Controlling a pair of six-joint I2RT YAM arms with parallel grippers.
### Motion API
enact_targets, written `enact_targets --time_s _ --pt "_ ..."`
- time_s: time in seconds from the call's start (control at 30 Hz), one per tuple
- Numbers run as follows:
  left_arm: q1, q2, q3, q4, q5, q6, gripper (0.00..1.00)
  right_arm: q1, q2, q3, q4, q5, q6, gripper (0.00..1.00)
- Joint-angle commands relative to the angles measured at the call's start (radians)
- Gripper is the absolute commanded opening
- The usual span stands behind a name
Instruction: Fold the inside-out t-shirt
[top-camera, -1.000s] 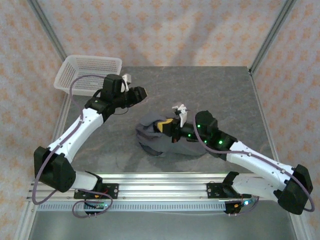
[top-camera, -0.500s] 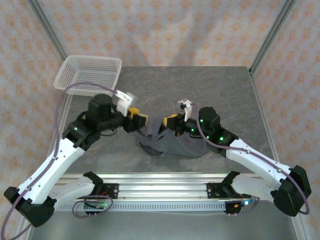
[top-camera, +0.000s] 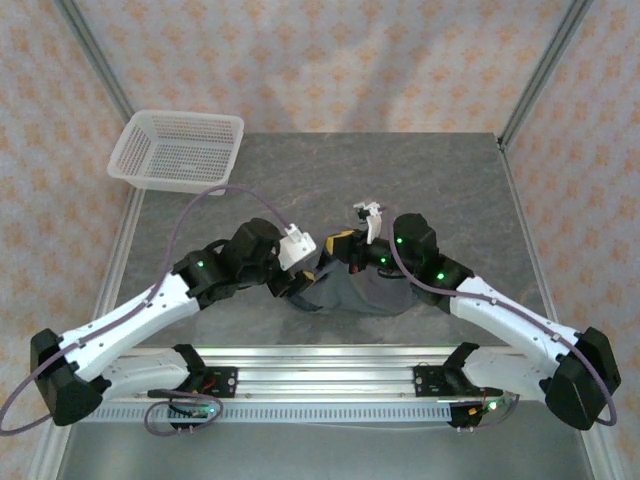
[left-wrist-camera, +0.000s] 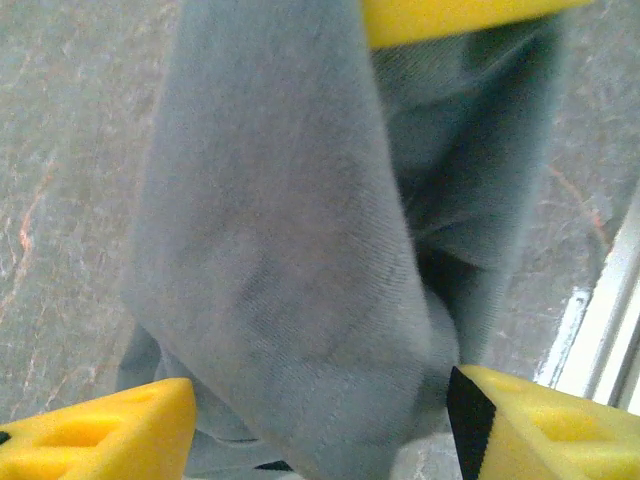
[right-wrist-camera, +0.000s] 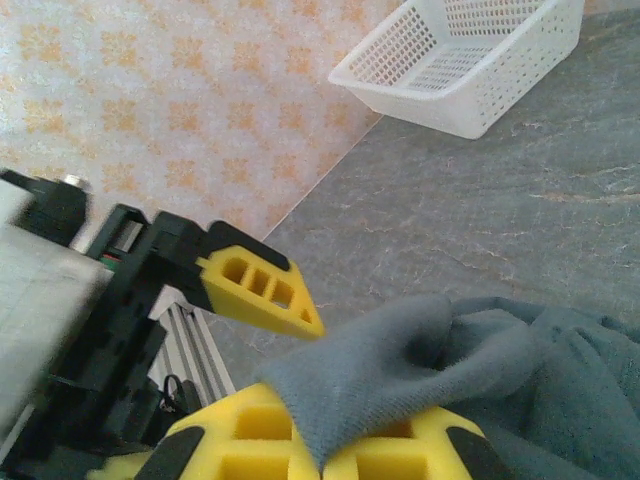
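- Left gripper (left-wrist-camera: 320, 430): jaws spread wide. Its two yellow pads (left-wrist-camera: 100, 430) sit in the bottom corners of the left wrist view, and a thick hanging fold of the inside-out t-shirt (top-camera: 368, 290) runs down between them. The cloth is not clamped. You cannot tell whether either pad brushes it, because the picture is soft and the frame edge cuts both pads off.
- Right gripper (right-wrist-camera: 325, 450): jaws pressed together, pinching a flap of the shirt. In the right wrist view the grey cloth rises out of the seam between its two yellow pads and flops over them. The bottom of the frame cuts off the pads' lower parts. One yellow finger of the left gripper stands just beside that flap, not touching it.
- T-shirt: bunched in a wrinkled heap on the grey table (top-camera: 430, 180). It lies nearer to you than the white basket (top-camera: 225, 122), off to the basket's right and well apart from it.
- Both grippers meet at the end of the heap that faces the basket. From above, the left wrist covers that end, so you cannot see the shirt's edge there.
- Collar, sleeves and hem cannot be made out anywhere in the heap.
- Basket: upright, with mesh walls, and farther from you than both grippers.
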Motion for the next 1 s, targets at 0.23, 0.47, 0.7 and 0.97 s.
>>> enact_targets --time_s 0.23,0.47,0.7,0.97 --pt "-0.005 -0.026 0.025 0.009 -0.085 -0.023 0.20 -0.007 0.018 0.038 0.001 -0.005 0.008 0.00" --pt "-0.005 -0.121 0.080 0.070 0.044 -0.088 0.00 -0.008 0.015 -0.007 -0.009 0.043 -0.005 0.00" --pt "-0.003 -0.140 0.137 0.080 0.058 -0.141 0.00 -0.006 0.033 -0.053 -0.108 0.114 -0.057 0.25" --pt "-0.002 -0.102 0.159 0.072 0.046 -0.169 0.00 0.309 -0.205 -0.120 0.014 0.504 -0.337 0.55"
